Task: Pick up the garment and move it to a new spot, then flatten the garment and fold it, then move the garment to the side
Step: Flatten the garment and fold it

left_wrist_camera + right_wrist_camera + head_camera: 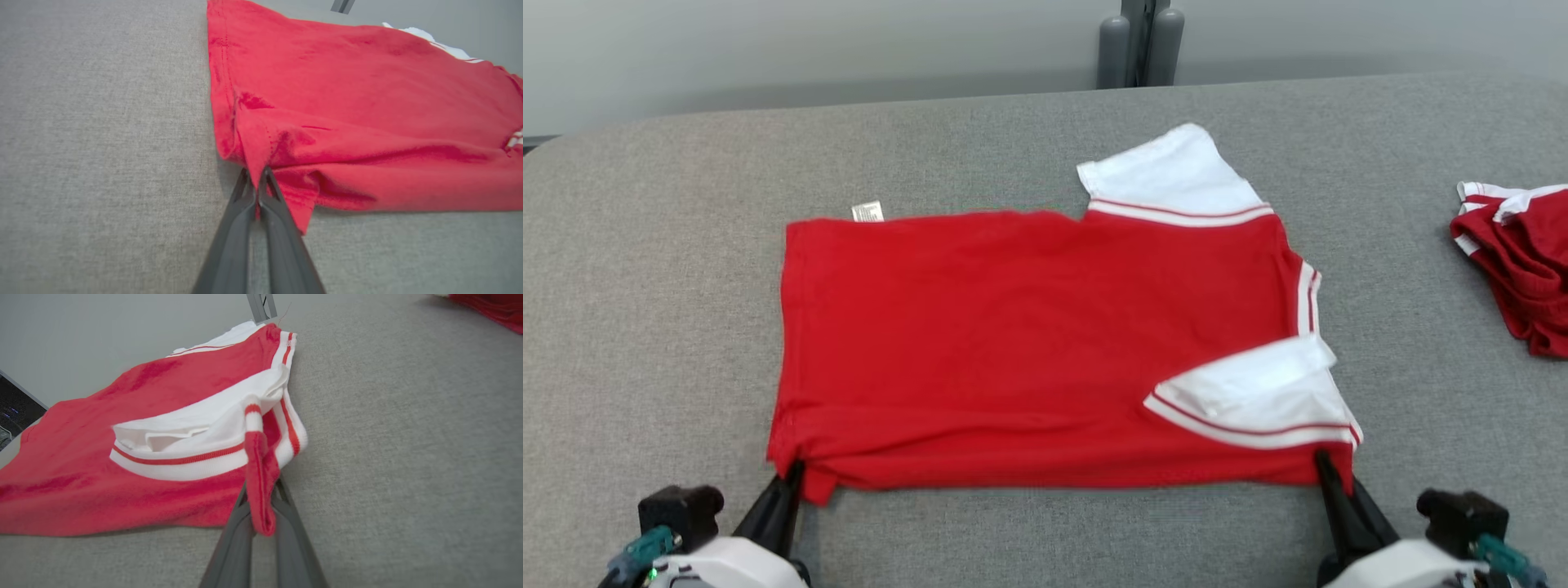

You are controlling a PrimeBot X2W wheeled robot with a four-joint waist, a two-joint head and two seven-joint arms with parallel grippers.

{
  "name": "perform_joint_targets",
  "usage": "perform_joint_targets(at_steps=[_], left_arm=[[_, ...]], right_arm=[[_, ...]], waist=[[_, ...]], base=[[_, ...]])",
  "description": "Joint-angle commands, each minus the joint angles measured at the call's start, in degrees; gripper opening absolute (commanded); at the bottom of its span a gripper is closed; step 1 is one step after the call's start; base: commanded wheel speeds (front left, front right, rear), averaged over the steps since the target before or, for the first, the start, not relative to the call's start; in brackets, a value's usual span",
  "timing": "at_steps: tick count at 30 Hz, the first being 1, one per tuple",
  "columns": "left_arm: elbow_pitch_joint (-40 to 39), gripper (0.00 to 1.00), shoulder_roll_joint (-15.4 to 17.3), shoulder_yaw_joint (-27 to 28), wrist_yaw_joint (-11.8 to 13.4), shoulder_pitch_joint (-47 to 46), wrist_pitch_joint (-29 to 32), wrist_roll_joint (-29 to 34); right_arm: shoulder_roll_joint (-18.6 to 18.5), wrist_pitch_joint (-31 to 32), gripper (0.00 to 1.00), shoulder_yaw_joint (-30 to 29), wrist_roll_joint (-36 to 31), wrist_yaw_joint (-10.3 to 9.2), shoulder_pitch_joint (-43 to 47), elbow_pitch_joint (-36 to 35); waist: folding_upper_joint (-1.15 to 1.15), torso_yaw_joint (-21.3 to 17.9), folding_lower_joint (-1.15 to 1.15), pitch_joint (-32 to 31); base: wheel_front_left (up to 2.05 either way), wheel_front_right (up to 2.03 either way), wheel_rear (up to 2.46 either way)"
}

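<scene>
Grey fabric tabletop [645, 286], pale wall [768, 49] behind; left gripper [792, 471], right gripper [1322, 463] jaws clamped on garment [1029, 343] corners.

The red garment [1029, 343] (white striped sleeves) lies spread flat, near corners slightly lifted.

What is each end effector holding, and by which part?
Both hold the red garment by its near edge: the left end effector pinches the hem corner, the right end effector the corner beside the white sleeve.
</scene>
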Motion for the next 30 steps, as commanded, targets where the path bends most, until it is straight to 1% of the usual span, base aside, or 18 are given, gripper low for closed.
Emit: perform_joint_targets(at_steps=[1, 6, 9, 15, 16, 17, 18, 19, 20, 24, 26, 30], left_arm=[[-1.32, 0.00, 0.74, 0.39, 0.78, 1.57, 0.91, -0.57], [-6.73, 0.00, 1.11, 0.87, 2.54, 6.56, 3.84, -1.74], [-8.61, 0.00, 1.25, 1.01, 3.31, 9.15, 5.58, -2.52], [-11.15, 0.00, 1.40, 1.19, 4.67, 12.31, 8.24, -3.69], [-11.45, 0.00, 1.43, 1.00, 4.80, 12.69, 8.88, -3.89], [-11.79, 0.23, 1.51, 0.86, 5.03, 12.77, 9.32, -3.81], [-12.15, 0.80, 1.39, 0.80, 5.24, 12.73, 9.69, -3.91], [-12.61, 1.00, 1.00, 0.61, 5.26, 12.62, 10.03, -4.33], [-13.38, 1.00, 0.77, 0.70, 5.21, 12.15, 9.42, -4.34], [-16.01, 1.00, -0.47, 2.27, 6.61, 10.27, 5.57, -3.88], [-17.23, 1.00, -0.52, 2.86, 7.54, 9.02, 2.44, -1.94], [-18.29, 1.00, -2.14, 3.30, 8.71, 5.95, -4.00, 0.27]], right_arm=[[-0.15, 0.55, 0.00, -0.78, -0.48, -0.01, 2.15, -1.34], [0.58, 3.12, 0.00, -2.74, -1.20, -0.01, 8.85, -6.43], [0.87, 4.69, 0.00, -3.40, -1.67, -0.01, 12.09, -8.81], [1.05, 6.68, 0.00, -4.12, -2.22, -0.01, 13.93, -11.63], [1.07, 6.95, 0.39, -4.27, -2.21, -0.01, 13.86, -11.91], [1.08, 7.08, 0.80, -4.26, -2.14, -0.01, 13.63, -12.34], [1.10, 6.94, 1.00, -4.22, -2.62, -0.01, 13.20, -12.89], [1.09, 6.71, 1.00, -4.22, -3.04, 0.00, 12.68, -13.51], [1.11, 6.54, 1.00, -4.35, -3.65, 0.00, 12.24, -14.12], [1.12, 5.56, 1.00, -5.96, -6.90, 0.00, 10.19, -18.65], [1.10, 5.29, 1.00, -6.90, -8.57, 0.00, 8.95, -21.46], [1.12, 6.47, 1.00, -8.00, -10.60, 0.00, 6.45, -25.58]], waist=[[0.00, -0.21, 0.00, -0.38], [0.00, -0.49, 0.00, -1.21], [0.00, -0.51, 0.00, -1.92], [0.00, -0.90, 0.00, -2.41], [0.00, -0.87, 0.00, -2.45], [0.00, -0.81, 0.00, -2.44], [0.00, -0.77, 0.00, -2.39], [0.00, -0.76, 0.00, -2.30], [0.00, -0.77, 0.00, -2.18], [0.00, -0.84, 0.00, -1.44], [0.00, -0.86, 0.00, -1.06], [0.00, -0.56, 0.00, -0.15]], base=[[0.00, 0.00, 0.00], [0.00, 0.00, 0.00], [0.00, 0.00, 0.00], [0.00, 0.00, 0.00], [0.00, 0.00, 0.00], [0.00, 0.00, 0.00], [0.00, 0.00, 0.00], [0.00, 0.00, 0.00], [0.00, 0.00, 0.00], [0.00, 0.00, 0.00], [0.00, 0.00, 0.00], [0.00, 0.00, 0.00]])
